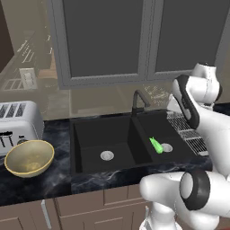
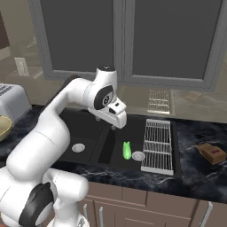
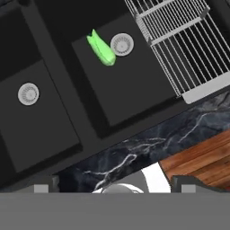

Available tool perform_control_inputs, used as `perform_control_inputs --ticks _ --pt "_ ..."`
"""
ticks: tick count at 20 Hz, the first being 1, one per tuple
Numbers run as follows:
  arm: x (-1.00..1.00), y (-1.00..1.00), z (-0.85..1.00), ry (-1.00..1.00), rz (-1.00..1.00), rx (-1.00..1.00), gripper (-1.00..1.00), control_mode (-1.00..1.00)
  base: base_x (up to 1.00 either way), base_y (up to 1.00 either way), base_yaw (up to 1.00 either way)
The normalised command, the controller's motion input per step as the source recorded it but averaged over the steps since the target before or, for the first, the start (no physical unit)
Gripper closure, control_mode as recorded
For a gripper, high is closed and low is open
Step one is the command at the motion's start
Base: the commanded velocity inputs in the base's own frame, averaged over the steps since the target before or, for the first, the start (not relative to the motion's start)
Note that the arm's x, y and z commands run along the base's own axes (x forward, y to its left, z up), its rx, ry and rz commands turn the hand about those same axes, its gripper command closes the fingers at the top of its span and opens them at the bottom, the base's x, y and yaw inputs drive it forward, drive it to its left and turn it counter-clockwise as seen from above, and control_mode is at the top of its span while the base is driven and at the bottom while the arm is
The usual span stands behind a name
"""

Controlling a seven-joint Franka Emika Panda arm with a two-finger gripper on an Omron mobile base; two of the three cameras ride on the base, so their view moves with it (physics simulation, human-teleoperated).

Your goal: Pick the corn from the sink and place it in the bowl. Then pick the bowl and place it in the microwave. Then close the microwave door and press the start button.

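Observation:
The green corn (image 1: 156, 145) lies in the right basin of the black sink (image 1: 90, 134), beside the round silver drain (image 1: 166, 147). In the hand view the corn (image 3: 100, 48) sits at the upper left of that drain (image 3: 121, 44). My gripper (image 2: 116, 126) hangs open over the divider between the basins, well above the corn (image 2: 127, 150), holding nothing. Its fingertips (image 3: 42, 186) stand far apart. The tan bowl (image 1: 29, 158) rests upright on the counter left of the sink. The microwave and its door are out of view.
A silver toaster (image 1: 18, 123) stands behind the bowl. The dark faucet (image 1: 137, 101) rises at the sink's back edge. A wire drying rack (image 2: 157, 144) lies across the right end of the sink, with a brown box (image 2: 212, 153) farther right. Cabinets hang above.

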Motion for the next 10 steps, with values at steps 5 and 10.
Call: perform_control_inputs --ticks 5,10 --pt "0.0 -0.03 -0.22 0.06 0.0 0.0 -1.0 -1.0 0.0 0.0 0.0" --pt "0.1 -0.04 -0.4 0.05 0.01 0.0 -1.0 -1.0 0.0 0.0 0.0"
